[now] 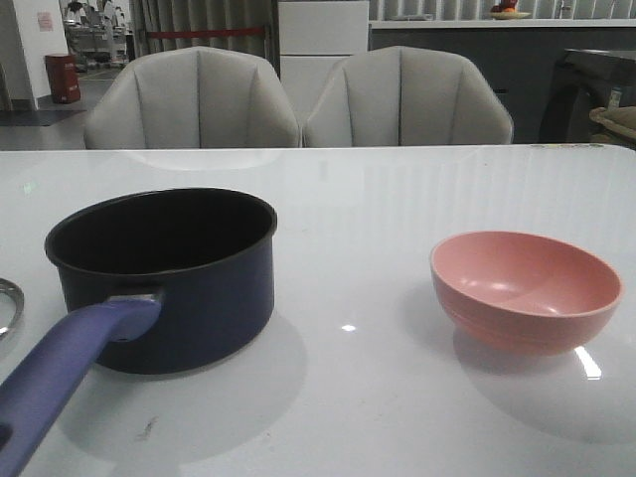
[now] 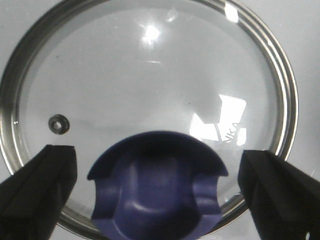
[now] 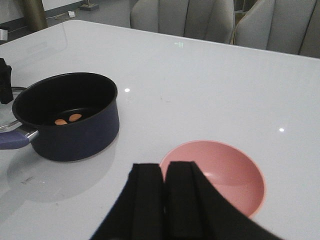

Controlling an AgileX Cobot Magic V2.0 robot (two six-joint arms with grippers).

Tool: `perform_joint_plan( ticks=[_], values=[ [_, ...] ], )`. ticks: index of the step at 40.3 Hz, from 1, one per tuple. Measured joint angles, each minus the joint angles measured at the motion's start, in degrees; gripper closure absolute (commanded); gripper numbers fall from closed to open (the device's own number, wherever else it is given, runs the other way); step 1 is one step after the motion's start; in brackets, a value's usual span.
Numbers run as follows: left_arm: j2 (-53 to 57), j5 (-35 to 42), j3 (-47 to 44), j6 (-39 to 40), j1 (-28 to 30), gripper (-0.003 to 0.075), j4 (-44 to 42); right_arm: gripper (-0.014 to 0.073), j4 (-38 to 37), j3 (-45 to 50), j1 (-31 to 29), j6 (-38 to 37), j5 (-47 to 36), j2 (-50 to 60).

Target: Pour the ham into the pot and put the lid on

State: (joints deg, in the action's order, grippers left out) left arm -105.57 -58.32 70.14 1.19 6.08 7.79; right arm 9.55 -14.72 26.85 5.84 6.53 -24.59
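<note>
Left fingers (image 2: 157, 190) spread astride lid (image 2: 150, 65) knob; right fingers (image 3: 165, 200) closed, empty.

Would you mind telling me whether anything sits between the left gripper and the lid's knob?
Nothing visible does. The left gripper is open, one finger on each side of the lid's knob, with only clear gaps between.

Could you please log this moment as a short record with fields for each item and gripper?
pot: upright on the table, uncovered
ham: two orange pieces inside the pot
pink bowl: upright, empty, apart from the pot
lid: flat on the table, off the pot
left gripper: open, fingers either side of the lid's knob, not touching
right gripper: shut, empty, held back short of the bowl
</note>
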Motion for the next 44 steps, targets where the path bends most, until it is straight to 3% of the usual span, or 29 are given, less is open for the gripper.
perform_joint_plan(
  ticks=[21,26,35,44],
  values=[
    [-1.40,0.90,0.00,-1.19,-0.71,0.0060,-0.54,0.0462,0.00,0.00,0.00,0.00,0.10,0.00],
    [-1.40,1.12,0.00,-1.19,-0.71,0.0169,-0.54,0.0462,0.00,0.00,0.00,0.00,0.10,0.00],
    [-1.29,1.26,0.00,-1.19,-0.99,0.0461,-0.33,0.0462,0.00,0.00,0.00,0.00,0.10,0.00],
    [-1.29,1.26,0.12,-1.19,-0.99,0.0591,0.29,0.0462,0.00,0.00,0.00,0.00,0.20,0.00]
  ],
)
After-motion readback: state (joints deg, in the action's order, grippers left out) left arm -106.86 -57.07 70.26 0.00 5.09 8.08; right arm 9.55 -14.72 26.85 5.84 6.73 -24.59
